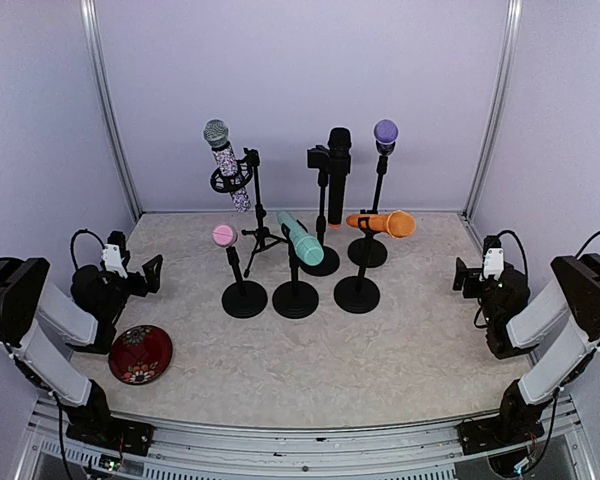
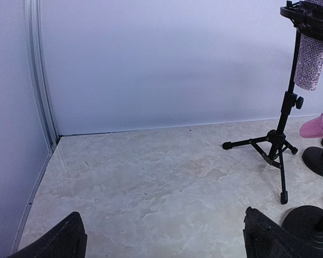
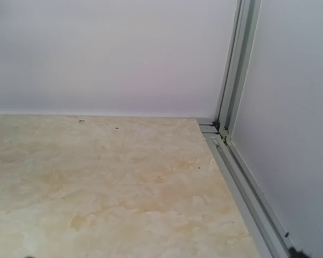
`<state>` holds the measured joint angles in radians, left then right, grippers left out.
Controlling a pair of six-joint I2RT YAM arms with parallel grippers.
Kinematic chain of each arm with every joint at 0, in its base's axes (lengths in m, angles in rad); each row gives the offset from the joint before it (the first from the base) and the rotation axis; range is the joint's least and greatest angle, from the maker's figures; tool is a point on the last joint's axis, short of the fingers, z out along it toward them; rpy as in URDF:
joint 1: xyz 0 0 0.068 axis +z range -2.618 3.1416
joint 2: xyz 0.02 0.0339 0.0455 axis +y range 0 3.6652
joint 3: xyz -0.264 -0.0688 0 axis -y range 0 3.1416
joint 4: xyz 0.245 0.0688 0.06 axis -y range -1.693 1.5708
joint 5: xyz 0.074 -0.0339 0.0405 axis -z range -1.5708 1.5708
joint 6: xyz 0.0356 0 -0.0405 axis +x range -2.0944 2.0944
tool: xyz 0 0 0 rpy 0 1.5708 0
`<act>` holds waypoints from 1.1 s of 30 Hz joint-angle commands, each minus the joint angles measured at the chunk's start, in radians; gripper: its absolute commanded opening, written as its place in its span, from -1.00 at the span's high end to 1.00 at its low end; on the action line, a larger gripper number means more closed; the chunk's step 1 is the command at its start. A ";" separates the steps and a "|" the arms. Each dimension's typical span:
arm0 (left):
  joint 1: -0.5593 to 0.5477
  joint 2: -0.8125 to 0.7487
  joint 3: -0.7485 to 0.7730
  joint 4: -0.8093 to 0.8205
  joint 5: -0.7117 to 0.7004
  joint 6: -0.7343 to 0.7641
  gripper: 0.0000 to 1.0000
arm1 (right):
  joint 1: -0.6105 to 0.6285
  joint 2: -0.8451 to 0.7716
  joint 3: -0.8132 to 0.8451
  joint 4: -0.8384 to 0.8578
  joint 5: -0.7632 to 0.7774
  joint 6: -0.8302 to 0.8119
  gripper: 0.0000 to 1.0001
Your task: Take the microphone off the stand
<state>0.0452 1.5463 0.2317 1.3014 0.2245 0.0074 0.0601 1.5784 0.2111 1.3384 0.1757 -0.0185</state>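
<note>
Several microphones stand on black stands mid-table. A glittery silver microphone (image 1: 226, 160) sits in a tripod stand (image 1: 257, 235). In front stand a pink microphone (image 1: 224, 236), a teal one (image 1: 300, 238) and an orange one (image 1: 385, 223); behind are a black one (image 1: 337, 160) and a purple one (image 1: 385, 132). My left gripper (image 1: 145, 275) is open at the left, apart from them all. Its view shows the tripod stand (image 2: 277, 142), the glittery microphone (image 2: 312, 54) and the pink head (image 2: 320, 126) to the right of its fingers (image 2: 59, 242). My right gripper (image 1: 467, 277) is open at the right, facing the bare back corner.
A red patterned bowl (image 1: 140, 354) lies at the near left beside the left arm. White walls with metal corner posts (image 3: 231, 107) close in the table. Round stand bases (image 1: 296, 299) crowd the middle.
</note>
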 commanded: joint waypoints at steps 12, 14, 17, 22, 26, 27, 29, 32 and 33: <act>0.001 0.008 -0.005 0.023 0.007 0.001 -0.98 | -0.017 -0.015 0.004 0.007 0.067 0.025 -1.00; 0.024 -0.017 0.010 -0.018 0.044 -0.014 -0.98 | -0.016 -0.022 -0.013 0.030 0.052 0.014 -1.00; 0.047 -0.107 0.100 -0.237 0.058 -0.037 -0.98 | -0.016 -0.034 -0.040 0.082 0.031 0.004 -1.00; 0.051 -0.245 0.374 -0.833 0.096 0.066 -0.98 | 0.001 -0.215 0.150 -0.422 0.256 0.080 -1.00; 0.056 -0.301 0.501 -1.094 0.090 0.063 -0.98 | 0.001 -0.293 0.368 -0.784 0.221 0.010 -1.00; 0.057 -0.316 0.514 -1.136 0.090 0.065 -0.98 | 0.001 -0.306 0.402 -0.841 0.241 0.075 -1.00; 0.058 -0.348 0.550 -1.225 0.091 0.070 -0.98 | -0.009 -0.356 0.469 -0.971 0.179 0.201 -1.00; 0.059 -0.403 0.595 -1.371 0.136 0.112 -0.98 | -0.037 -0.480 0.464 -1.003 -0.074 0.254 -1.00; 0.059 -0.419 0.608 -1.418 0.147 0.127 -0.98 | -0.038 -0.515 0.460 -1.007 -0.144 0.257 -1.00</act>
<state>0.0971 1.1831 0.7849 0.1917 0.3111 0.0700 0.0483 1.1858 0.6712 0.5316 0.2825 0.1322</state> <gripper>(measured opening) 0.989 0.998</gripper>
